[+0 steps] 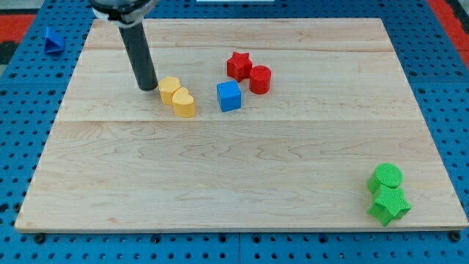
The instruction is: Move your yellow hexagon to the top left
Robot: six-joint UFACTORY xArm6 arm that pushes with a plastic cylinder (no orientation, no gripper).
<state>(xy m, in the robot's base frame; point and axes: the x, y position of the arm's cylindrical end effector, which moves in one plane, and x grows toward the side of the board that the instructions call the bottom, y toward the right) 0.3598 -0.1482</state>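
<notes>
The yellow hexagon (169,88) lies on the wooden board (220,191) left of centre, in the upper half. A yellow heart-shaped block (183,103) touches it on its lower right. My tip (147,86) rests on the board just left of the yellow hexagon, very close to it or touching it. The dark rod rises from the tip toward the view's top left.
A blue cube (229,96) sits right of the yellow blocks. A red star (238,65) and a red cylinder (260,78) lie above it. A green cylinder (386,177) and green star (388,204) sit at the bottom right. A blue object (52,40) lies off the board, top left.
</notes>
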